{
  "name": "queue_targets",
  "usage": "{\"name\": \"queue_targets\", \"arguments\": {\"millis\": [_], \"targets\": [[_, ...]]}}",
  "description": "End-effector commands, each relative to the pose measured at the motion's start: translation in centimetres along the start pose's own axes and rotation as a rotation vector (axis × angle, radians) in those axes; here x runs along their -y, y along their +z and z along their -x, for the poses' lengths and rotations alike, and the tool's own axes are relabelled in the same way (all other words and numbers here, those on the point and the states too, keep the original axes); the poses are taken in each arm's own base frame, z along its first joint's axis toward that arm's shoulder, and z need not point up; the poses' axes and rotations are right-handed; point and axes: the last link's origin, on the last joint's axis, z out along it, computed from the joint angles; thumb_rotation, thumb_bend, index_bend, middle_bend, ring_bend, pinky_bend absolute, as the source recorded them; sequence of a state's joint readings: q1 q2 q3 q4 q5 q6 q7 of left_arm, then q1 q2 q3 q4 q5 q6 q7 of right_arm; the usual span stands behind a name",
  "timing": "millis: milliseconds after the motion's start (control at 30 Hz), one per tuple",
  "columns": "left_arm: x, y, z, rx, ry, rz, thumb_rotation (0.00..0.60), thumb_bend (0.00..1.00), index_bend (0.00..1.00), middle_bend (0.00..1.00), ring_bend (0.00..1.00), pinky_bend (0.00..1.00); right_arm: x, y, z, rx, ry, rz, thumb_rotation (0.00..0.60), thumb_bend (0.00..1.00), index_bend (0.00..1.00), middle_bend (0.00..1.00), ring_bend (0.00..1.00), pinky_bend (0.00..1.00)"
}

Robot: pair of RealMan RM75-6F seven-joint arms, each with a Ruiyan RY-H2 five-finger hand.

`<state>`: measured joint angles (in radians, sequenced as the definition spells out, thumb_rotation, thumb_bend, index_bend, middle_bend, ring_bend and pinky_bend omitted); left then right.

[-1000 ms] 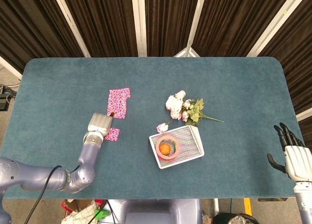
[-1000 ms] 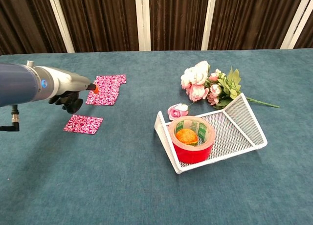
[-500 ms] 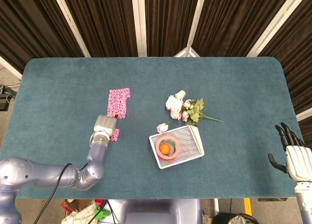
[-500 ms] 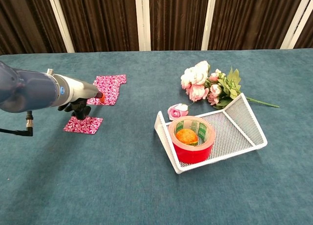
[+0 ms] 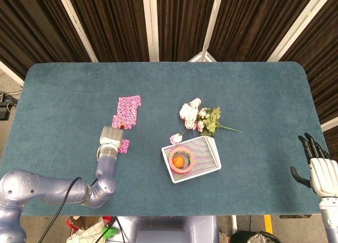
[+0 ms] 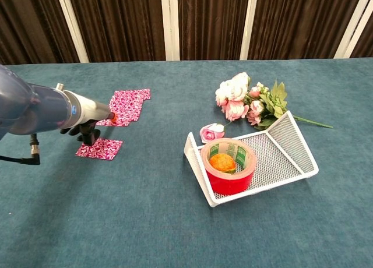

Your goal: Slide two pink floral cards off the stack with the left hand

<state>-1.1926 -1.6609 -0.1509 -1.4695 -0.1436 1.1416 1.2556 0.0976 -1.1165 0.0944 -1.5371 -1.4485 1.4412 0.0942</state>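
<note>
The stack of pink floral cards [image 5: 128, 106] [image 6: 129, 102] lies left of the table's middle. Its top card [image 5: 118, 119] is skewed out toward the near left corner. One loose pink floral card [image 5: 124, 146] [image 6: 99, 148] lies on the cloth nearer to me, partly under my left hand [image 5: 109, 136] [image 6: 86, 128]. An orange fingertip [image 6: 112, 115] of that hand presses on the stack's near edge, with the other fingers curled under. My right hand [image 5: 316, 166] hangs off the table's right edge, fingers spread and holding nothing.
A white wire basket [image 5: 210, 159] [image 6: 291, 143] holds a red tape roll [image 6: 228, 165] with an orange ball inside. An artificial flower bouquet [image 5: 200, 117] [image 6: 247, 102] lies behind it, and a single pink rose [image 6: 211, 131] beside the basket's corner.
My left hand has come down slightly onto the cards. The stack's top card has shifted out at the near left corner. The right hand has stayed put.
</note>
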Motion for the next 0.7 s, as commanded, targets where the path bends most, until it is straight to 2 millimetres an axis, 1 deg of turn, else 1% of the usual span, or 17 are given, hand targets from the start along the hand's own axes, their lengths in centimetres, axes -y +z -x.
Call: {"name": "queue_targets", "arguments": {"millis": [33, 233, 700], "targets": [[0.9, -0.1, 0.3, 0.026, 0.009, -0.037, 0.6, 0.97, 0.0, 0.81, 0.77, 0.68, 0.0, 0.0, 0.0, -0.001, 0.002, -0.002, 0.6, 0.37, 0.0, 0.05, 0.13, 0.25], [2.8, 0.1, 0.9, 0.06, 0.013, -0.102, 0.6, 0.97, 0.0, 0.81, 0.77, 0.68, 0.0, 0.0, -0.1, -0.001, 0.004, -0.003, 0.6, 0.37, 0.0, 0.05, 0.13, 0.25], [6.6, 0.8, 2.2, 0.099, 0.009, -0.168, 0.6, 0.97, 0.0, 0.81, 0.77, 0.68, 0.3, -0.1, 0.1, 0.004, 0.004, -0.015, 0.6, 0.37, 0.0, 0.05, 0.13, 0.25]]}}
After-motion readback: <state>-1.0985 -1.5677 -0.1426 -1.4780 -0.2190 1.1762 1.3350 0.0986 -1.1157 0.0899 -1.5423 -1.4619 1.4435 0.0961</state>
